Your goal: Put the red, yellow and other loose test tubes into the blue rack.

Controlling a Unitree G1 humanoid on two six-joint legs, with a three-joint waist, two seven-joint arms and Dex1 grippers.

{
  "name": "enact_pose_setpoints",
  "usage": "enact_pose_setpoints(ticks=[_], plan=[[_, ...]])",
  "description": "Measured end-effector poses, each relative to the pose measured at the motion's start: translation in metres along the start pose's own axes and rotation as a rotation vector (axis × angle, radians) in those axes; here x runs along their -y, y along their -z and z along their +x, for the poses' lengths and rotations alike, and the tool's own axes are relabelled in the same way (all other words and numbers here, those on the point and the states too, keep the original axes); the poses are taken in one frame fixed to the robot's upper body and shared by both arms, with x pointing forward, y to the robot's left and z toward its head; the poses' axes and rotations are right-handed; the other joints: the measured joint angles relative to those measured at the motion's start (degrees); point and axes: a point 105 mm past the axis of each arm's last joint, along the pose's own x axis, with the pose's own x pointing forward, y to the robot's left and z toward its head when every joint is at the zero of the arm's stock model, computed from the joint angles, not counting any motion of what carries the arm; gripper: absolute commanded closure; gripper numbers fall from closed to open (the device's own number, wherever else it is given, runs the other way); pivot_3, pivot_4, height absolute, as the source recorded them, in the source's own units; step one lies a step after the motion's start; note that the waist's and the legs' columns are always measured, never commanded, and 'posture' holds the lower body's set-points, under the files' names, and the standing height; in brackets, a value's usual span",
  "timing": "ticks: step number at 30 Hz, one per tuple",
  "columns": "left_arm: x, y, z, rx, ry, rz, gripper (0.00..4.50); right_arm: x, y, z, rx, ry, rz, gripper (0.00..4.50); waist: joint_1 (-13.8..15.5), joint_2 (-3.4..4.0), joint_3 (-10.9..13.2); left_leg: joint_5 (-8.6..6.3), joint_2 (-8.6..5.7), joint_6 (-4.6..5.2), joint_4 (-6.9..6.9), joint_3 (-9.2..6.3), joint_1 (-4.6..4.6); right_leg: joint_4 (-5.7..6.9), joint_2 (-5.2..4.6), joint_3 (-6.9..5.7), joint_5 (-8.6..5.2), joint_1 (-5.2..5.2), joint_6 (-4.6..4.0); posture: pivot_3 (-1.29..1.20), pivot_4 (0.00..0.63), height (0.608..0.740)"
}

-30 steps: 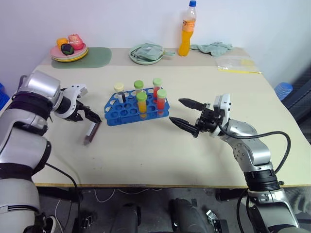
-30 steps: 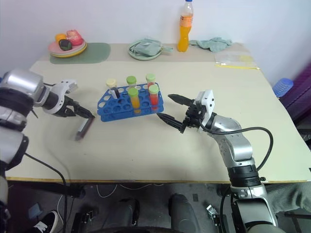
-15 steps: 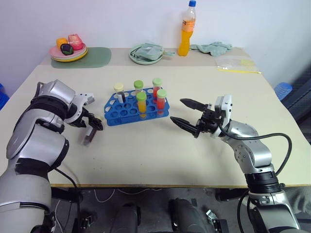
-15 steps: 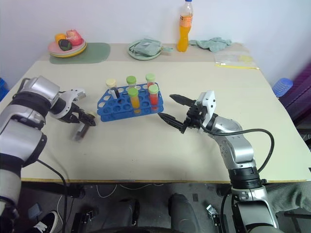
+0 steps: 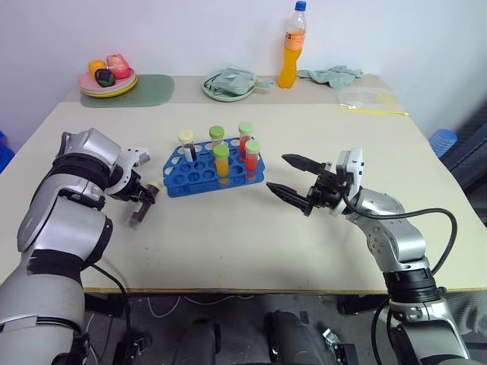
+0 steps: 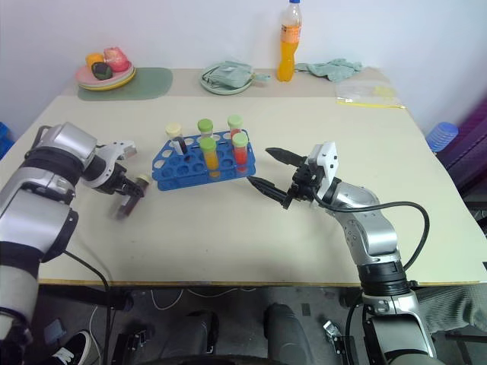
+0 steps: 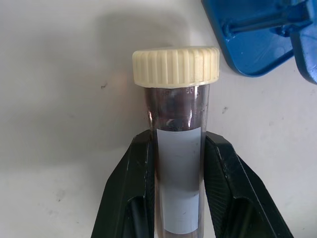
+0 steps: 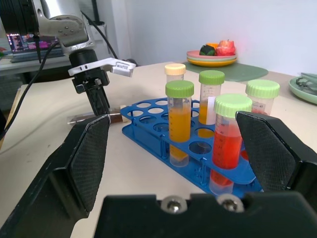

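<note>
While the dark tube [image 7: 178, 168] lies flat on the table [image 5: 228, 243], clamped in the left gripper [image 5: 141, 199] | cap aimed toward the blue rack [image 5: 205, 176], just beside | right gripper [image 5: 291, 179] held apart, farther off.

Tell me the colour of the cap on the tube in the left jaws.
Cream cap, clearest in the left wrist view.
</note>
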Motion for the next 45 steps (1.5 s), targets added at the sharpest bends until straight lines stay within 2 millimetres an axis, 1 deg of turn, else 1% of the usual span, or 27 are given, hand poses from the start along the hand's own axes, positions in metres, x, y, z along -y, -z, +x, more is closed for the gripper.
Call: enact_pose_setpoints(ticks=[3,5,7,9,10,12,13,14,15,17,19,20,22,24,26,27,28,29,31,32,37,42,45], plan=[[-0.018,-0.011,-0.027,0.128,-0.092,0.012,3.72,0.001,0.0,-0.001,-0.001,0.005,-0.004,0.0,-0.3,-0.1,0.1,0.0,0.03,0.0,-0.04,0.0,-0.02,0.02,0.01,0.02,0.0,-0.1,0.0,0.0,0.15,0.74],[-0.03,-0.012,-0.044,0.201,-0.171,0.046,3.72,0.002,0.0,-0.002,-0.005,0.008,-0.009,0.0,-0.3,-0.06,0.0,0.0,0.05,0.0,-0.08,-0.01,0.03,0.03,-0.01,0.06,0.0,-0.09,0.0,0.0,0.15,0.74],[-0.037,-0.006,-0.045,0.238,-0.219,0.061,3.72,0.002,0.0,-0.002,-0.005,0.007,-0.011,0.0,-0.1,-0.02,0.0,0.0,0.04,0.0,-0.05,-0.03,0.03,0.05,-0.03,0.06,0.0,-0.08,0.0,0.0,0.15,0.74],[-0.039,0.002,-0.038,0.258,-0.236,0.059,3.72,0.002,-0.001,-0.001,-0.005,0.002,-0.012,0.0,0.1,-0.05,0.0,0.0,0.04,0.0,0.02,-0.06,0.0,0.07,-0.04,0.05,0.01,-0.07,-0.01,0.0,0.15,0.74],[-0.04,0.003,-0.035,0.296,-0.256,0.071,3.72,0.002,-0.002,-0.001,-0.004,-0.004,-0.015,0.0,0.2,-0.05,0.0,0.0,0.04,-0.01,0.04,-0.09,-0.01,0.07,-0.07,0.04,0.01,-0.07,-0.01,0.0,0.15,0.74],[-0.041,-0.005,-0.036,0.43,-0.319,0.144,3.72,0.004,-0.003,0.0,-0.007,-0.016,-0.02,0.0,0.5,-0.11,0.0,0.01,0.07,-0.01,0.08,-0.18,-0.03,0.07,-0.12,0.03,0.02,-0.07,-0.01,0.0,0.15,0.74],[-0.037,-0.012,-0.038,0.51,-0.334,0.176,3.72,0.004,-0.003,-0.001,-0.009,-0.023,-0.024,0.0,0.8,-0.14,0.0,0.01,0.06,-0.02,0.08,-0.2,-0.06,0.05,-0.14,0.01,0.03,-0.06,-0.02,0.0,0.15,0.74],[-0.03,-0.024,-0.044,0.64,-0.354,0.211,3.72,0.002,-0.003,-0.003,-0.023,-0.047,-0.029,0.0,1.3,-0.14,0.0,0.01,0.12,-0.03,0.08,-0.18,-0.04,0.04,-0.21,0.01,0.03,-0.08,-0.02,0.0,0.15,0.74],[-0.018,-0.038,-0.054,0.803,-0.369,0.251,3.72,-0.001,-0.001,-0.005,-0.045,-0.077,-0.031,0.0,1.9,-0.15,0.0,0.01,0.12,-0.03,0.06,-0.18,-0.06,0.0,-0.29,0.0,0.03,-0.08,-0.01,0.0,0.15,0.74],[-0.001,-0.05,-0.07,1.002,-0.367,0.284,3.72,-0.008,0.002,-0.004,-0.06,-0.127,-0.025,0.0,2.0,-0.23,-0.1,0.01,0.06,-0.04,0.07,-0.15,-0.11,-0.06,-0.32,-0.01,0.04,-0.07,0.0,0.0,0.15,0.74],[0.012,-0.056,-0.09,1.139,-0.359,0.329,3.72,-0.014,0.006,-0.005,-0.071,-0.152,-0.013,0.0,1.9,-0.23,-0.1,0.01,-0.01,-0.04,0.06,-0.09,-0.09,-0.07,-0.31,0.0,0.04,-0.07,0.0,0.0,0.15,0.74],[0.017,-0.058,-0.101,1.206,-0.347,0.345,3.72,-0.014,0.007,-0.006,-0.075,-0.154,-0.009,0.0,1.8,-0.22,-0.1,0.01,-0.02,-0.04,0.06,-0.08,-0.09,-0.06,-0.31,0.0,0.04,-0.08,0.0,0.0,0.15,0.74],[0.034,-0.062,-0.124,1.359,-0.301,0.39,3.72,-0.013,0.007,-0.007,-0.079,-0.151,-0.013,0.0,1.7,-0.22,-0.1,0.01,-0.01,-0.04,0.05,-0.05,-0.01,-0.06,-0.28,0.0,0.04,-0.02,0.0,0.0,0.15,0.74],[0.045,-0.064,-0.131,1.416,-0.265,0.422,3.72,-0.013,0.007,-0.008,-0.081,-0.149,-0.016,0.0,1.7,-0.19,-0.1,0.01,-0.01,-0.04,0.04,0.01,0.03,-0.06,-0.25,0.0,0.04,0.02,0.0,0.0,0.15,0.74],[0.058,-0.063,-0.128,1.466,-0.186,0.422,3.72,-0.013,0.007,-0.008,-0.082,-0.148,-0.016,0.0,1.6,-0.17,-0.1,0.01,0.0,-0.04,0.04,0.09,0.03,-0.05,-0.22,0.0,0.04,0.03,-0.01,0.0,0.15,0.74],[0.065,-0.06,-0.122,1.483,-0.156,0.433,3.72,-0.013,0.007,-0.007,-0.081,-0.148,-0.017,0.0,1.6,-0.17,-0.1,0.0,0.0,-0.03,0.04,0.1,0.04,-0.07,-0.22,0.0,0.04,0.03,-0.01,0.0,0.15,0.74],[0.07,-0.057,-0.112,1.484,-0.145,0.449,3.72,-0.012,0.006,-0.007,-0.082,-0.146,-0.018,0.0,1.6,-0.16,-0.1,0.01,0.0,-0.03,0.04,0.11,0.04,-0.07,-0.22,0.02,0.04,0.03,-0.01,0.0,0.15,0.74],[0.074,-0.052,-0.098,1.481,-0.135,0.447,3.72,-0.012,0.006,-0.008,-0.083,-0.141,-0.018,0.0,1.6,-0.16,-0.1,0.01,0.01,-0.03,0.04,0.1,0.05,-0.06,-0.21,0.03,0.05,0.02,-0.01,0.0,0.15,0.74],[0.077,-0.044,-0.077,1.458,-0.118,0.423,3.72,-0.01,0.006,-0.009,-0.089,-0.134,-0.019,0.0,1.6,-0.17,-0.1,0.01,0.02,-0.03,0.06,0.1,0.02,-0.06,-0.18,0.02,0.05,0.01,-0.02,0.0,0.15,0.74],[0.078,-0.041,-0.07,1.445,-0.114,0.423,3.72,-0.009,0.007,-0.01,-0.094,-0.129,-0.019,0.0,1.6,-0.17,-0.1,0.01,0.02,-0.03,0.06,0.1,0.01,-0.06,-0.17,0.02,0.05,0.01,-0.02,0.0,0.15,0.74],[0.087,-0.035,-0.06,1.486,-0.113,0.45,3.72,-0.007,0.011,-0.018,-0.11,-0.095,-0.004,0.0,1.8,-0.17,-0.1,0.0,0.0,-0.03,0.06,0.12,0.03,-0.08,-0.19,0.02,0.05,0.06,-0.02,0.0,0.15,0.74],[0.097,-0.035,-0.024,1.449,-0.09,0.427,3.72,-0.008,0.01,-0.018,-0.109,-0.088,-0.009,0.0,1.8,-0.17,-0.1,0.01,0.0,-0.03,0.07,0.11,0.03,-0.08,-0.16,0.01,0.05,0.07,-0.02,0.0,0.15,0.74],[0.099,-0.036,-0.013,1.435,-0.122,0.425,3.72,-0.006,0.01,-0.018,-0.112,-0.081,-0.005,0.0,1.7,-0.17,-0.1,0.01,0.0,-0.03,0.07,0.11,0.04,-0.08,-0.14,0.02,0.05,0.06,-0.02,0.0,0.15,0.74]])
